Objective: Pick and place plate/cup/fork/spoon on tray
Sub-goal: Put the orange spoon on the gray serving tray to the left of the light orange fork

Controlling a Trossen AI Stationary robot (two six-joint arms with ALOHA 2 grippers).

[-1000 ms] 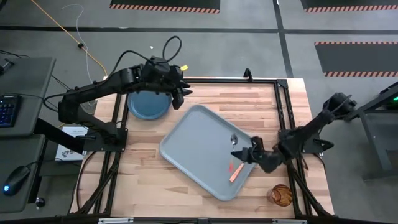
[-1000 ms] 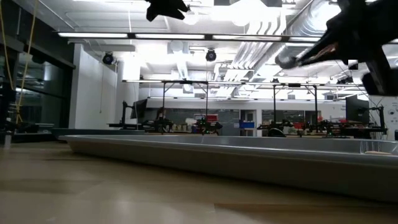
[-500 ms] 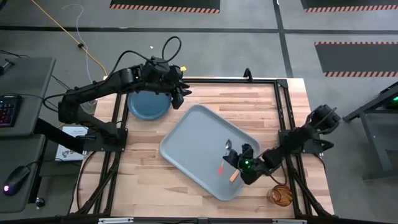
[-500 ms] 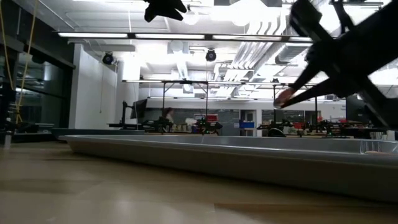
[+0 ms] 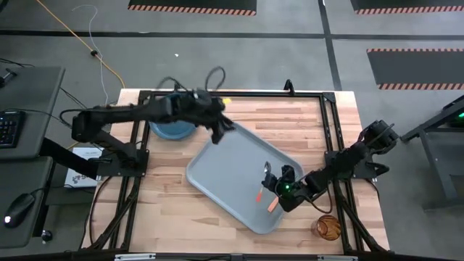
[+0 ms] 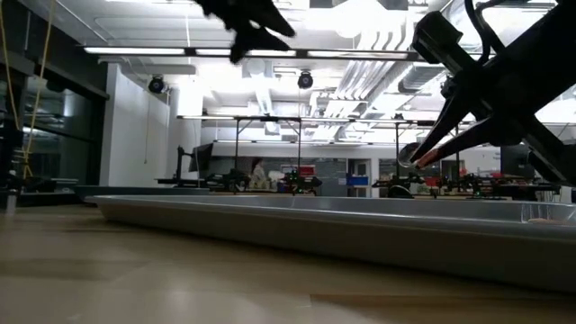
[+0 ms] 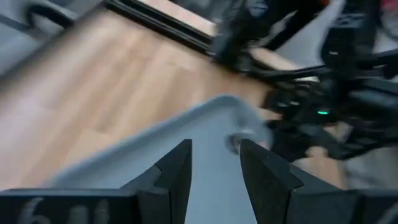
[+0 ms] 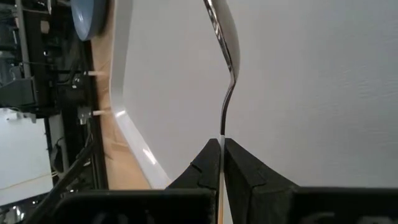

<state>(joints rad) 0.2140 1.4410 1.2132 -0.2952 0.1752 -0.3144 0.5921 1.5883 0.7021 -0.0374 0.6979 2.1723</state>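
Observation:
The grey-blue tray (image 5: 225, 170) lies slanted on the table's middle. My right gripper (image 5: 278, 184) is over its near right part, shut on the spoon (image 5: 266, 170), which hangs above the tray in the low view (image 6: 410, 155). The fork's peach handle (image 5: 272, 206) lies on the tray just near of that gripper. The teal plate (image 5: 168, 130) rests on the table at the far left, partly hidden by my left arm. My left gripper (image 5: 226, 125) is open and empty above the tray's far left corner. The amber cup (image 5: 328, 227) stands on the table at the near right, off the tray. My right gripper pinches the spoon's thin handle (image 8: 222, 134) between its two shut fingers, just behind the silver neck. The fingers lie across the spoon, coming from the table's right side and slanting down. The bowl (image 8: 224, 31) sticks out on the far side of the fingertips, clear of the tray.
The black frame rails (image 5: 319, 94) run along the table's far and side edges. Bare wood (image 5: 290, 119) lies far right of the tray. The tray's raised lip (image 6: 315, 225) fills the low view. A desk with a keyboard (image 5: 9, 127) stands left of the table.
My left gripper has moved a little toward the table's near side, to the tray's far left corner. My right gripper has carried the spoon toward the table's left and down, closer to the tray's surface, and stayed shut on it.

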